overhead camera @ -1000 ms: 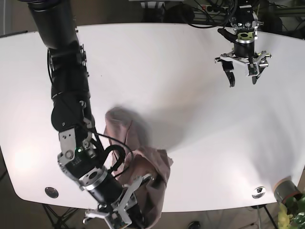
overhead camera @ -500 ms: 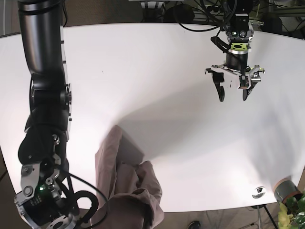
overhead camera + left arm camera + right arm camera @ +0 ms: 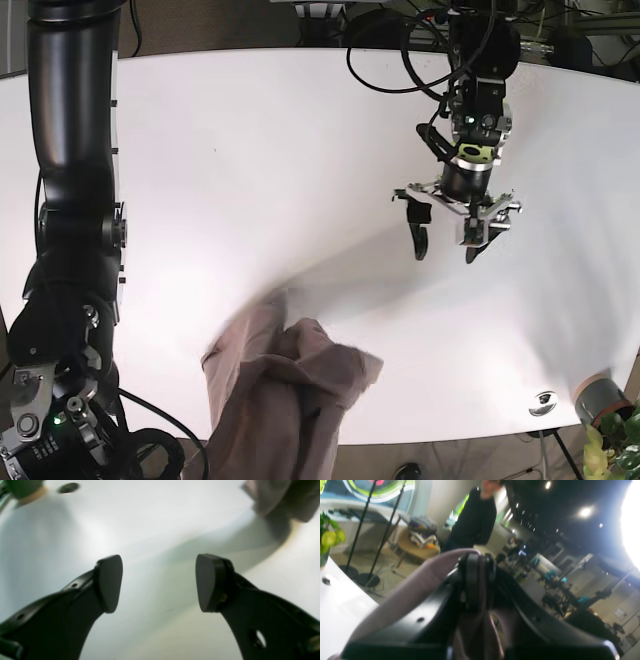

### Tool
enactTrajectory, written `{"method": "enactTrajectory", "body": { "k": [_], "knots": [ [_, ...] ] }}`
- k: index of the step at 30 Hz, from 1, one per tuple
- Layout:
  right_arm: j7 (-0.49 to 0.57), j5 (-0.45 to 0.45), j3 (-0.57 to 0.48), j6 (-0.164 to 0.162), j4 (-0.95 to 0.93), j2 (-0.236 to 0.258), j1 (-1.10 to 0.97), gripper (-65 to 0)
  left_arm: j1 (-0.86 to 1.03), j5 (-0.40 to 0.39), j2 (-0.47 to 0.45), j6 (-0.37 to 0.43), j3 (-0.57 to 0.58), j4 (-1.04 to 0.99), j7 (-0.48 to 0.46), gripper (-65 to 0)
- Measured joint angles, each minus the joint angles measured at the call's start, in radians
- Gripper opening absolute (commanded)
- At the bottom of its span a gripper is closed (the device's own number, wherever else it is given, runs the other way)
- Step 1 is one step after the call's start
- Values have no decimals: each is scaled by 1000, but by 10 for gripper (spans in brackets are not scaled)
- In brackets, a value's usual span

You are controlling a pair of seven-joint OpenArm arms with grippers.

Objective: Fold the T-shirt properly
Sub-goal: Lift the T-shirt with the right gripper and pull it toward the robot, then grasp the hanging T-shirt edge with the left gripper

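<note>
Right wrist view: right gripper point(image 3: 476, 580) pinches bunched T-shirt point(image 3: 420, 585); left gripper point(image 3: 158, 583) wide, empty. Risk: bunched fabric slipping from the pinch.

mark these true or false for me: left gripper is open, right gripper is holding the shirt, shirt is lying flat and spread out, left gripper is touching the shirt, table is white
1. The left gripper is open. True: its jaws stand wide apart with nothing between them.
2. The right gripper is shut on the mauve fabric T-shirt. True: cloth is pinched between its closed jaws.
3. The T-shirt lies flat and spread out. False: it is bunched up at the table's near edge.
4. The left gripper touches the T-shirt. False: it hangs over bare table, apart from the cloth.
5. The table is white. True.
</note>
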Motion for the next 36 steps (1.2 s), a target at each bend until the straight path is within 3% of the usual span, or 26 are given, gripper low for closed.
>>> {"method": "enactTrajectory", "body": {
  "k": [8,21,27,36],
  "knots": [
    [3,-4,0,0,-23,-6,-33,-623,-102,0,-2,-2,124,-80,0,-222],
    [6,-4,1,-1,-80,-5,-47,-623,-102,-1,-17,0,153,-81,0,-222],
    [6,-6,3,-2,-81,0,-48,-623,-157,0,-17,2,187,-174,7,-222],
    [8,-4,3,-1,-84,3,-48,-623,-171,0,-21,-3,363,-191,-3,-222]
  ]
}}
